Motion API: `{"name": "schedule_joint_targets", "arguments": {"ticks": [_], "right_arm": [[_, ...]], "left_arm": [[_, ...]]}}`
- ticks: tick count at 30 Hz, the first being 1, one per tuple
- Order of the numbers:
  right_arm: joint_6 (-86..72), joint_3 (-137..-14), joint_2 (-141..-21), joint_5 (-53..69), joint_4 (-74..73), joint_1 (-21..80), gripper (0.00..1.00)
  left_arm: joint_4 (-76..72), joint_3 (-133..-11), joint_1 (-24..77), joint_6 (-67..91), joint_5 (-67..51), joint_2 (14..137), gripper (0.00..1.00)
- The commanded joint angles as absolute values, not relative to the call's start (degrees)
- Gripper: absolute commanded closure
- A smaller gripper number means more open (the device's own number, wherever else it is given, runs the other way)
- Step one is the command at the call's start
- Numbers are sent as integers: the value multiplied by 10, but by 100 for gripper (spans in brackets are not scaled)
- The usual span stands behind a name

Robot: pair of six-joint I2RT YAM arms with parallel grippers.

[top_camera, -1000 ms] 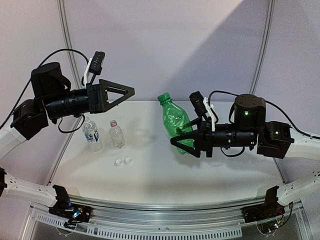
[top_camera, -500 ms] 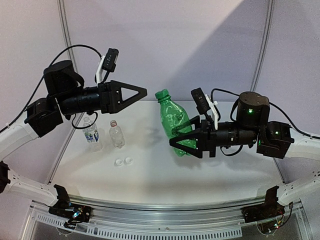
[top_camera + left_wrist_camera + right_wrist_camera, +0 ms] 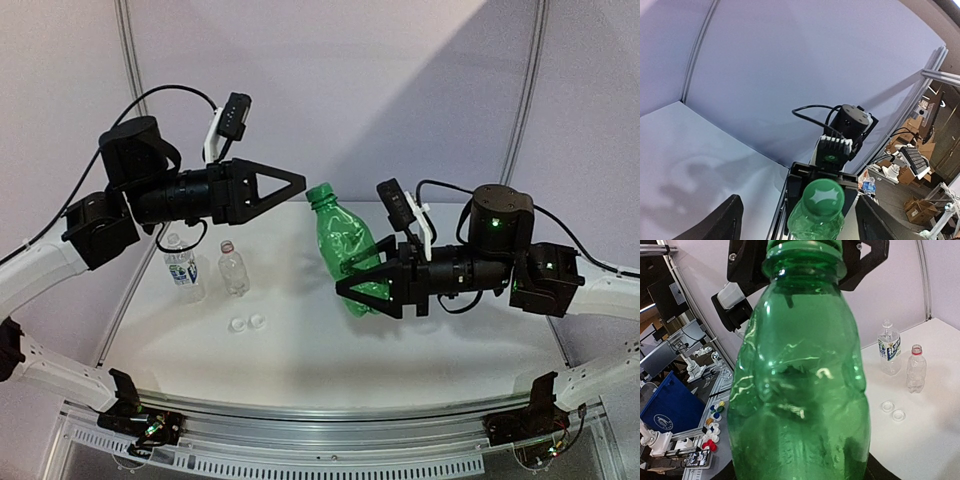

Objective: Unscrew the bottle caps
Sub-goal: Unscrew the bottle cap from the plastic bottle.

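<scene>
overall: bright, even, soft white light from overhead; no noise, no motion blur.
back wall [image 3: 330, 90]: diagonal light/shade split across it in top view.
desk [image 3: 300, 330]: near blown-out white; faint soft shadows under arms, grey blotches in l wrist view.
green bottle [image 3: 805, 375]: v. close in r wrist view, slightly soft; white glare streaks on ribs.
cap [image 3: 823, 197]: pale star-shaped sheen on top.
left claw [image 3: 300, 184]: matte black, detail lost; fingers [image 3: 722, 222] plain silhouettes.
edges: wide-angle bend, wall post [image 3: 697, 50] curves.
bg: room beyond desk dimmer, clutter a bit soft.
</scene>
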State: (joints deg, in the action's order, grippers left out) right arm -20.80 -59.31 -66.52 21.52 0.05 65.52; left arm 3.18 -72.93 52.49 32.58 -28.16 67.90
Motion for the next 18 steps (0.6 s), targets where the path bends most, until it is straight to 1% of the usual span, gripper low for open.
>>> {"name": "schedule_joint_targets", "arguments": {"ticks": [1, 5, 9, 10, 14, 15, 16, 18], "right_arm": [[-215, -610, -674, 226, 3, 655, 100], [-215, -613, -677, 229, 2, 655, 100], [-214, -614, -676, 230, 1, 654, 100], [-214, -614, -676, 230, 1, 654, 100], [-213, -616, -677, 230, 1, 654, 100], [-213, -617, -677, 229, 1, 654, 100], [-213, -617, -677, 229, 1, 654, 100], [-211, -619, -678, 222, -10, 655, 100]], "left_arm": [[13, -746, 537, 324, -299, 696, 23], [11, -752, 541, 325, -303, 708, 29], [15, -757, 545, 324, -305, 718, 39], [14, -757, 546, 324, -305, 718, 42], [15, -756, 548, 325, -303, 720, 68], [15, -756, 548, 326, -303, 720, 73], [17, -757, 548, 327, -302, 721, 77], [22, -758, 549, 329, -298, 723, 80]]}}
